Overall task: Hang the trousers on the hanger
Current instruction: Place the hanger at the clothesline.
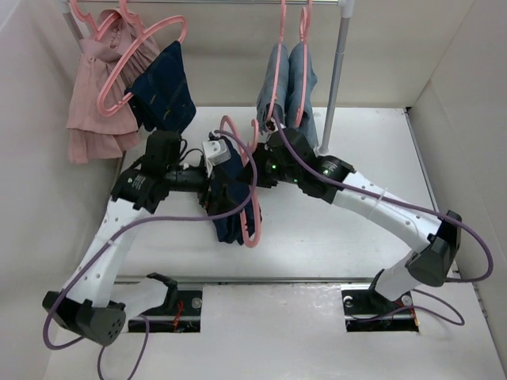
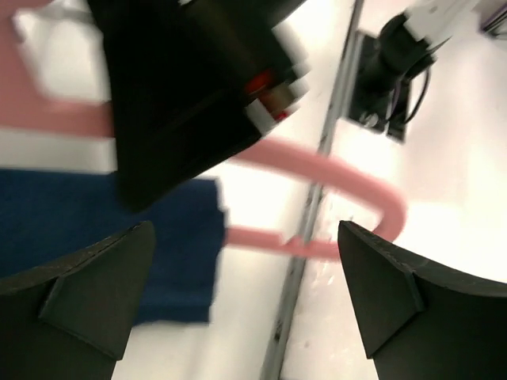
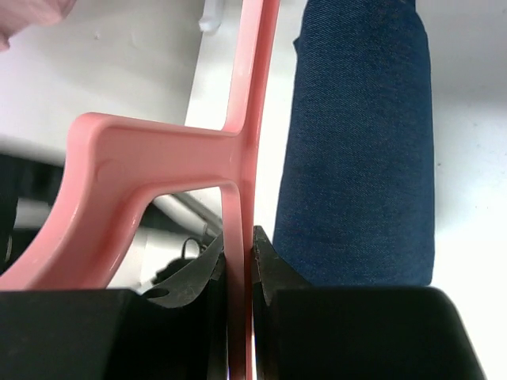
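Workcell seen from above. Reference: the grey upright rack pole [image 1: 333,79], standing at the rear of the white table [image 1: 356,229], just before the cream back wall [image 1: 230,71]. A horizontal bar [image 1: 222,2] runs left from the pole's top. The left wall panel [image 1: 32,174] and right wall panel [image 1: 467,119] flank it. A metal track [image 1: 269,279] crosses the table well nearer than the pole. Lighting even; shadows soft.

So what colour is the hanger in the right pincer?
Pink hanger, clearest in the right wrist view.
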{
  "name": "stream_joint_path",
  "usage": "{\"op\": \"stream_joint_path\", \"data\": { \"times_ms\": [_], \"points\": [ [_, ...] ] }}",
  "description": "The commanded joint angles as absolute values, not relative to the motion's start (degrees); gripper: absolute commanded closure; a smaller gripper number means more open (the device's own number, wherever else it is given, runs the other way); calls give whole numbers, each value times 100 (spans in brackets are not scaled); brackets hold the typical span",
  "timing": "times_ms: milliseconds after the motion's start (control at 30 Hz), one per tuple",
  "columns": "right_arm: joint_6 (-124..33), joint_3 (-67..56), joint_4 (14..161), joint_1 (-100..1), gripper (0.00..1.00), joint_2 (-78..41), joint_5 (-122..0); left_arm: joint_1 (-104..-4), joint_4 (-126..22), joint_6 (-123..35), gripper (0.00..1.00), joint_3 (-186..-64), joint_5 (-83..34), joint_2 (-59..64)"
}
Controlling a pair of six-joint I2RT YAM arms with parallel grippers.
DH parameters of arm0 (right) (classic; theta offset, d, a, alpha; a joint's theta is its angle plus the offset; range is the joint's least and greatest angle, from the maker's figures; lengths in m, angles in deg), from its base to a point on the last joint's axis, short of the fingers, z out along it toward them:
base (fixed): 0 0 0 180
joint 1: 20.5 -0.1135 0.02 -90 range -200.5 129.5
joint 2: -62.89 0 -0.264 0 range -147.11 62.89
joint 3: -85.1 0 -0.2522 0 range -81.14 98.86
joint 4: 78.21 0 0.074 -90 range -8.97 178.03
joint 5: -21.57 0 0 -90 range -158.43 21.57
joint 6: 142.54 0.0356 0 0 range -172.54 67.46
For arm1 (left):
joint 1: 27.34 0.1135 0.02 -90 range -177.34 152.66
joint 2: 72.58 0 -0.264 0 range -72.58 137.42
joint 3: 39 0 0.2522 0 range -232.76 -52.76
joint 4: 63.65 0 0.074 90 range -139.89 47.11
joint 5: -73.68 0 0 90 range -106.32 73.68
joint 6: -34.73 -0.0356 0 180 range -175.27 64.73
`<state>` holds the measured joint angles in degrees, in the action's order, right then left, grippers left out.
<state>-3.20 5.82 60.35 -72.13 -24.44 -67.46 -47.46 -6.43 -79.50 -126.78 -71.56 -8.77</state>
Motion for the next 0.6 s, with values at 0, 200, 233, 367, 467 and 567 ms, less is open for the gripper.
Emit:
{"op": "stream_joint_path", "data": {
  "times_ms": [0,200,233,367,467,567],
  "points": [
    [-227,1218,6438,-7340,100,-2499,-7202,-5132,-2057,-6435,0,-12396,-7153,-1359],
    [-209,2019,6369,-7543,100,-2957,-8089,-5415,-2318,-5449,0,-12395,-6396,-1370],
    [-209,2133,6369,-7595,100,-3053,-8091,-5467,-2126,-5448,0,-12334,-6309,-1308],
    [-209,2388,6474,-7657,100,-3265,-8091,-5529,-1905,-5369,0,-12210,-5597,-1054],
    [-271,2441,6474,-7710,100,-3352,-8091,-5529,-1773,-5543,0,-12149,-4850,-1053],
    [-271,2441,6474,-7763,100,-3352,-8091,-5529,-1720,-5623,0,-12149,-4638,-1106]
  ]
}}
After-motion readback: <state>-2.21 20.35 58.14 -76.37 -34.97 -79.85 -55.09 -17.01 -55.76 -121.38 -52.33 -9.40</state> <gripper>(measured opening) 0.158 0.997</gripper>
